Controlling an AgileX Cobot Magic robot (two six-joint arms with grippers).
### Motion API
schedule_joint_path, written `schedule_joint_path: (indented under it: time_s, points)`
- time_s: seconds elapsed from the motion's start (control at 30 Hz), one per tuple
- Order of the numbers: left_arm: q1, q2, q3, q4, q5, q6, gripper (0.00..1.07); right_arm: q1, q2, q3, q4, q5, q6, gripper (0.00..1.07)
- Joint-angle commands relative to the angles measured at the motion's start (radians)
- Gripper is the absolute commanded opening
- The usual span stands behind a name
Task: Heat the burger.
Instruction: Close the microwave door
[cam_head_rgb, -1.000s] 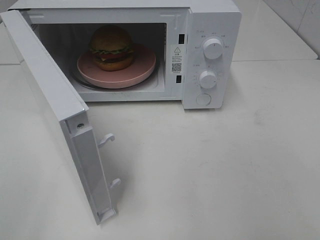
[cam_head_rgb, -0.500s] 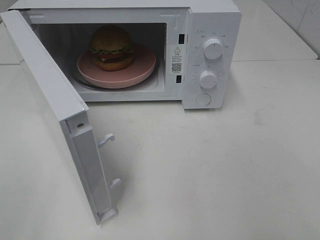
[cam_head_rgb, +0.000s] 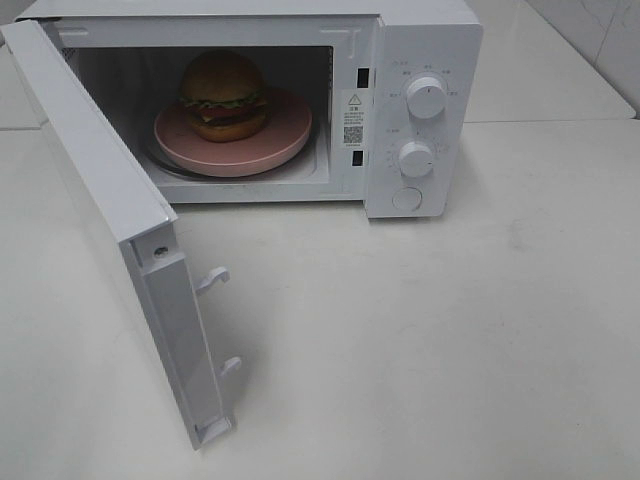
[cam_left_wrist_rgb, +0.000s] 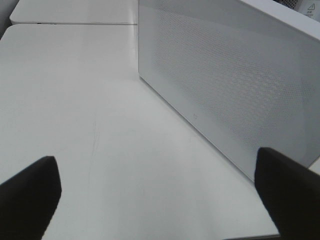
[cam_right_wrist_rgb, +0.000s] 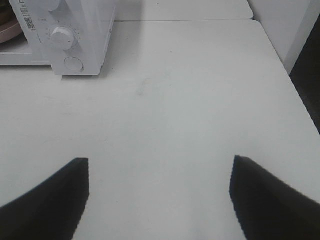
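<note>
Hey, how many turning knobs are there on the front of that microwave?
2. The upper knob and the lower knob sit one above the other on the control panel. The flat round button beneath them isn't a knob. None looks hidden.

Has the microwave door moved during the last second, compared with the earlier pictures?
No. The door stands open at the same angle to the microwave body, and the burger sits unchanged on the pink plate.
</note>
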Motion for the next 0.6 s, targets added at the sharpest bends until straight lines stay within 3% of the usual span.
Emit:
schedule_joint_path:
  time_s: [0.03, 0.23, 0.27, 0.33, 0.37, 0.4, 0.47, 0.5, 0.53, 0.57, 0.6]
  points:
    - [-0.004, -0.004, -0.002, -0.017, -0.015, -0.003, 0.98, -0.006, -0.027, 0.002, 0.000, -0.007, -0.009, 0.75]
    - [-0.004, 0.015, -0.035, -0.020, -0.080, -0.003, 0.92, -0.006, -0.027, 0.002, 0.000, -0.007, -0.009, 0.75]
    - [-0.004, 0.047, -0.035, -0.016, -0.096, -0.002, 0.84, -0.006, -0.027, 0.002, 0.000, -0.007, -0.009, 0.75]
    - [-0.004, 0.068, -0.034, -0.012, -0.105, -0.002, 0.78, -0.006, -0.027, 0.002, 0.000, -0.007, -0.009, 0.75]
    - [-0.004, 0.110, -0.034, -0.011, -0.119, -0.002, 0.65, -0.006, -0.027, 0.002, 0.000, -0.007, -0.009, 0.75]
    - [-0.004, 0.110, -0.034, -0.011, -0.119, -0.002, 0.65, -0.006, -0.027, 0.002, 0.000, -0.007, -0.009, 0.75]
    - [-0.004, 0.178, -0.034, -0.010, -0.157, -0.002, 0.45, -0.006, -0.027, 0.002, 0.000, -0.007, -0.009, 0.75]
    - [-0.004, 0.178, -0.034, -0.010, -0.157, -0.002, 0.45, -0.006, -0.027, 0.002, 0.000, -0.007, -0.009, 0.75]
    - [-0.004, 0.227, -0.034, -0.011, -0.198, -0.002, 0.38, -0.006, -0.027, 0.002, 0.000, -0.007, -0.009, 0.75]
    - [-0.004, 0.251, -0.034, -0.007, -0.222, -0.001, 0.25, -0.006, -0.027, 0.002, 0.000, -0.007, -0.009, 0.75]
    - [-0.004, 0.251, -0.034, -0.007, -0.222, -0.001, 0.25, -0.006, -0.027, 0.002, 0.000, -0.007, -0.009, 0.75]
